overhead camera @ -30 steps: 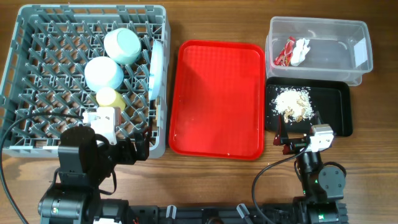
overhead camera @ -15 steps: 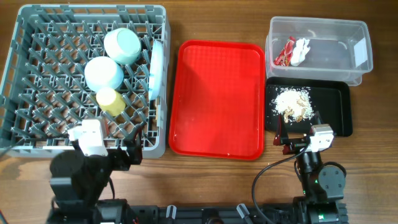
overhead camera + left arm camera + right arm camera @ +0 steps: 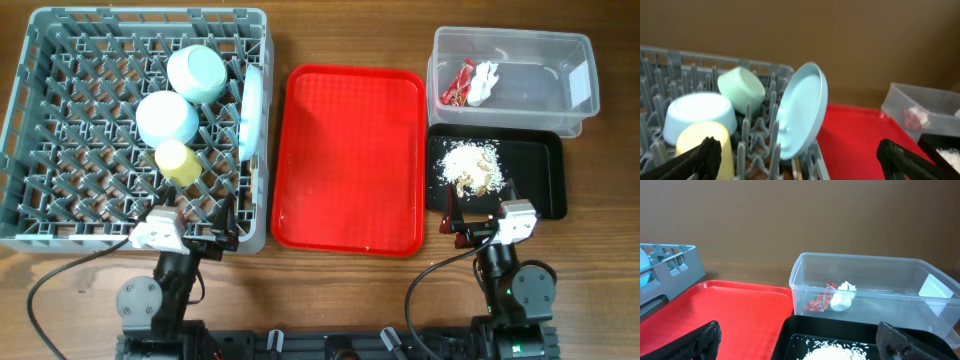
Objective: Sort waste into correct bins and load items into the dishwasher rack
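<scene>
The grey dishwasher rack (image 3: 40, 200) fills the left of the table. It holds two pale blue-green bowls (image 3: 196, 73) (image 3: 166, 118) upside down, a yellow cup (image 3: 178, 161) and a pale plate (image 3: 251, 110) standing on edge by its right wall. The clear tub (image 3: 560, 50) holds the red wrapper (image 3: 459, 85) and the white tissue (image 3: 484, 80). Rice scraps (image 3: 472, 167) lie in the black tray (image 3: 545, 180). My left gripper (image 3: 222, 232) sits open and empty at the rack's front right corner, facing the plate (image 3: 802, 110). My right gripper (image 3: 480, 215) is open and empty at the black tray's (image 3: 805, 330) near edge.
A large red serving tray (image 3: 350, 160) lies bare between the rack and the bins. Cables trail from both arm bases along the table's near edge. The rack wall (image 3: 670, 55) rises in front of my left gripper.
My left gripper has turned at the rack's front edge, with little change of place or height. The right arm has not moved.
</scene>
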`<state>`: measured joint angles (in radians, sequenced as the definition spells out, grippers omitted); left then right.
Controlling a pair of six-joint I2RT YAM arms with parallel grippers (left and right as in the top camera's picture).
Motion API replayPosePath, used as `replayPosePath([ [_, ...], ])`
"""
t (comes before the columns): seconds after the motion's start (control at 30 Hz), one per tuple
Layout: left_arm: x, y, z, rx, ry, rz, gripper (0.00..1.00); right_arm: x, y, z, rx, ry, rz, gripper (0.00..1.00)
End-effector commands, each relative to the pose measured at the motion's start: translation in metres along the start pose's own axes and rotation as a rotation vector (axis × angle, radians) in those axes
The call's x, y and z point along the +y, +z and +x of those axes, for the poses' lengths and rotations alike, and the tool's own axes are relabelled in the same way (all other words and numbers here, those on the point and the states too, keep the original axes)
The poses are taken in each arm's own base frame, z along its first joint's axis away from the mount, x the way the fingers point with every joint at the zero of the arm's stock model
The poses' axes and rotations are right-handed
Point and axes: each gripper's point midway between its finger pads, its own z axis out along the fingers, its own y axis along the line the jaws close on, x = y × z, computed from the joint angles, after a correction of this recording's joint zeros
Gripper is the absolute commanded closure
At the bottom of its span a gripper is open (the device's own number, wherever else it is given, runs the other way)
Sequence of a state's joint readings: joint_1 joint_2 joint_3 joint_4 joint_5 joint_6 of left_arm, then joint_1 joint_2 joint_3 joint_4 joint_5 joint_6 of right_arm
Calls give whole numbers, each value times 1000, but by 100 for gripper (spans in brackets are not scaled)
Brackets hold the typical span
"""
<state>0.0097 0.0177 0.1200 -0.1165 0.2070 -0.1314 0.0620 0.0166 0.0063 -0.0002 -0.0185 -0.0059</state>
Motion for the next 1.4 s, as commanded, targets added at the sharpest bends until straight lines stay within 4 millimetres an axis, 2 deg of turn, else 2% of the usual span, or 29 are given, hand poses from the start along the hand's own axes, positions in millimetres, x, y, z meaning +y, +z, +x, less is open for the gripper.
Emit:
replayPosePath([
  [0.0,8,4,2,-69,33,-24,0,1,-1,-3,-15,-14,-7,0],
  [0.17,15,6,3,-100,88,-54,0,1,-1,-3,-15,-14,-7,0],
  [0.33,17,7,37,39,70,-51,0,1,-1,-3,-15,-14,-7,0],
  [1.37,17,7,37,39,66,-52,0,1,-1,-3,-15,-14,-7,0],
])
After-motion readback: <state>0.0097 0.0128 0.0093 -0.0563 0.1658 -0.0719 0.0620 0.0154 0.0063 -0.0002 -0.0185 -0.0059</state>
